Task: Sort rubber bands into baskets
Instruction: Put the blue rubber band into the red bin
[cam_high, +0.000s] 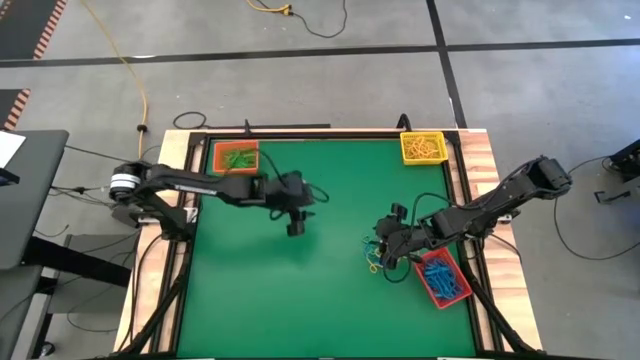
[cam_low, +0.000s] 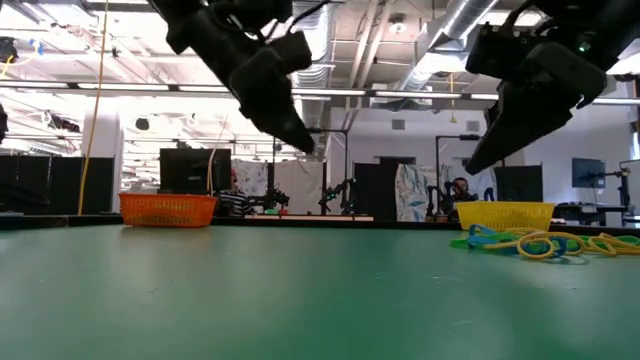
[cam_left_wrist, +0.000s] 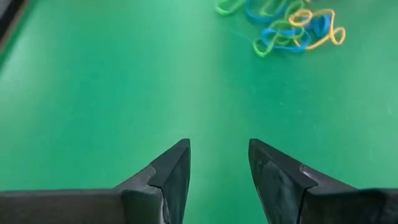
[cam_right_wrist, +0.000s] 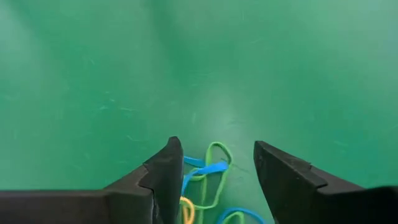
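Note:
Loose rubber bands (cam_high: 374, 256) in blue, green and yellow lie in a small tangle on the green mat (cam_high: 300, 290), right of centre. My right gripper (cam_right_wrist: 217, 146) hangs open just above the tangle's edge (cam_right_wrist: 209, 169), touching nothing. My left gripper (cam_left_wrist: 219, 146) is open and empty above mid-table (cam_high: 295, 229), and the tangle (cam_left_wrist: 286, 28) lies ahead of it. The orange basket (cam_high: 236, 157) at the far left holds green bands. The yellow basket (cam_high: 423, 147) at the far right holds yellow ones. The red basket (cam_high: 443, 278) beside the tangle holds blue ones.
The mat is bordered by a black frame and wooden edge strips (cam_high: 485, 160). In the low view both arms hang above the table, and the tangle (cam_low: 540, 243) lies in front of the yellow basket (cam_low: 503, 214). Bare mat stretches across the near left half.

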